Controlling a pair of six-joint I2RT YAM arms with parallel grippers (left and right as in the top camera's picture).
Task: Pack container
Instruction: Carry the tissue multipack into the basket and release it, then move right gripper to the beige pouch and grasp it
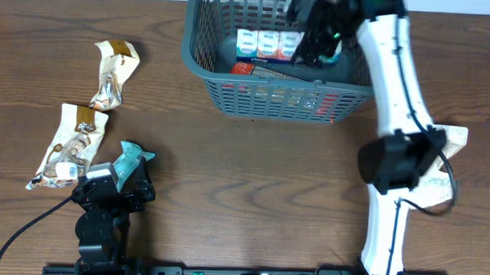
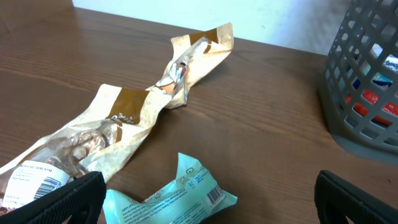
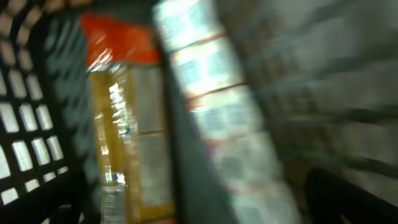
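The dark grey slotted container (image 1: pixel 271 99) stands at the back centre; its wall shows in the left wrist view (image 2: pixel 367 93). It holds a row of white-and-blue packs (image 1: pixel 266 43) and a red-and-yellow pack (image 1: pixel 246 69). My right gripper (image 1: pixel 314 40) is inside it, over the packs. The right wrist view is blurred, with the fingers (image 3: pixel 199 205) wide apart above the white packs (image 3: pixel 217 106) and the yellow pack (image 3: pixel 124 130). My left gripper (image 2: pixel 208 208) is open, with a teal pack (image 2: pixel 180 194) lying on the table below its fingers (image 1: pixel 130 164).
Two cream-and-brown snack bags lie at the left, one farther back (image 1: pixel 113 72) (image 2: pixel 193 59) and one nearer (image 1: pixel 69 144) (image 2: pixel 93 134). Another cream pack (image 1: pixel 453 153) lies partly under my right arm at the right.
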